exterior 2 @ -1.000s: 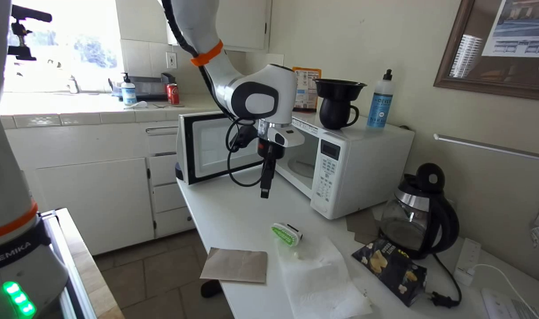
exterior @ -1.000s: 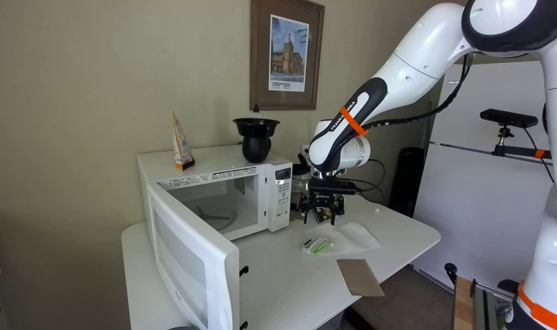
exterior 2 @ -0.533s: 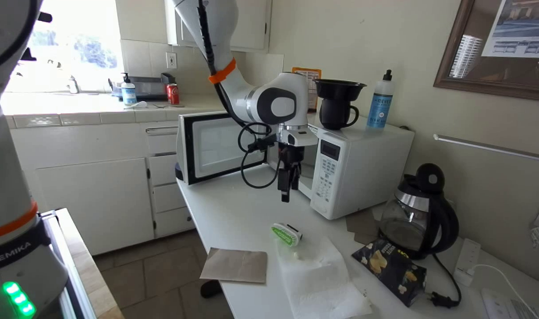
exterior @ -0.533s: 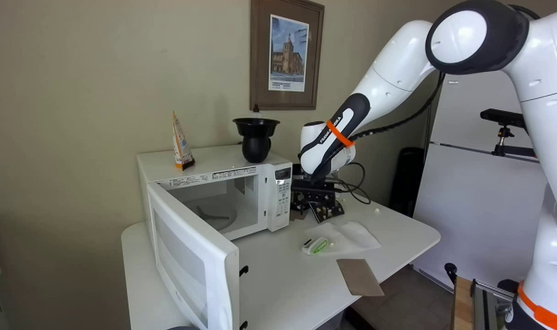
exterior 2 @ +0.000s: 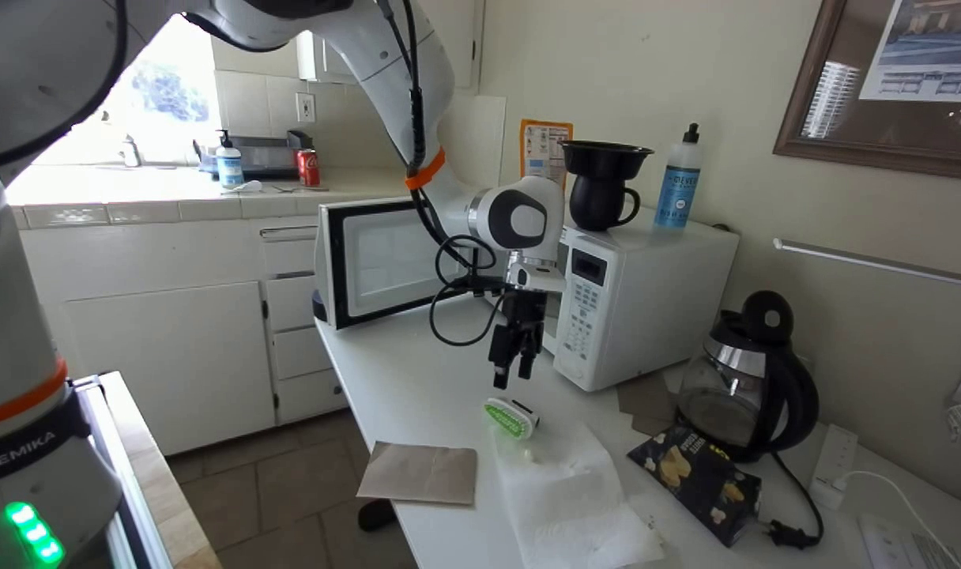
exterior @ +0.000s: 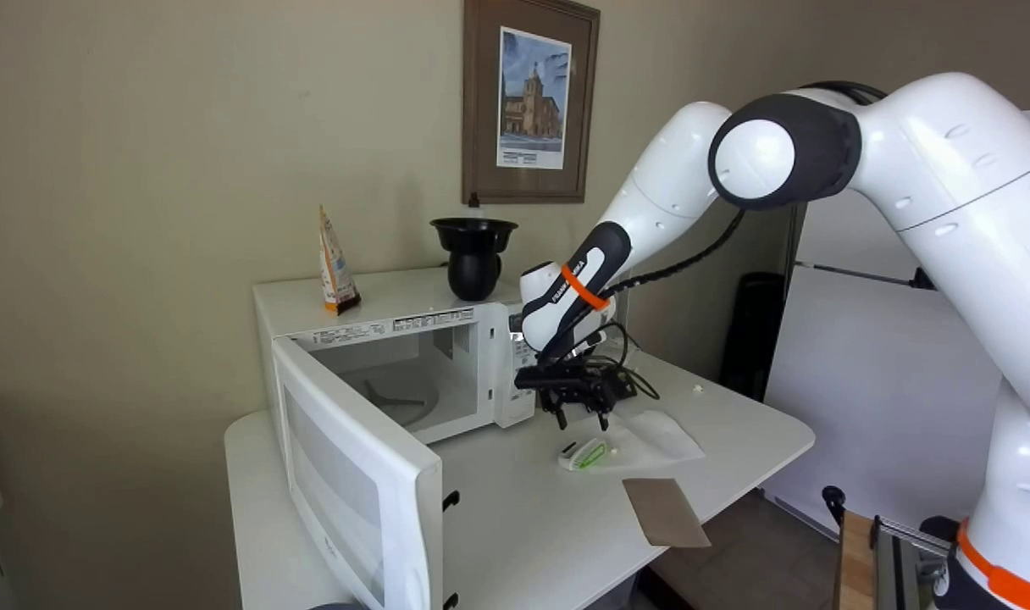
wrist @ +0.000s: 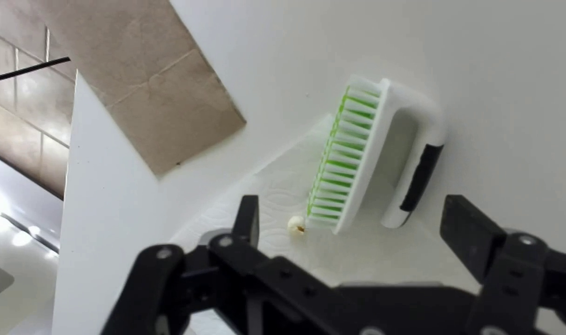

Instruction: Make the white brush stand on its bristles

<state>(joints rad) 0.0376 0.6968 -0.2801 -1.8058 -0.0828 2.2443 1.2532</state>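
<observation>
The Franka arm reaches out over the white table! Read an exterior view as a clock: the microwave's body at three, door hanging open, glass carafe between three and four, paper towel at five. Between five and six, near the centre, hangs the Robotiq gripper, jaws spread wide. Brown cardboard lies between six and seven, jutting past the table's edge. And there's the white brush, on its side below the gripper and apart from it, partly on the towel! Wrist view, dial centred on the brush: bristles face nine, black-gripped handle at three, and tiniest of all, a piece of popcorn just beside the bristles, between seven and eight.
</observation>
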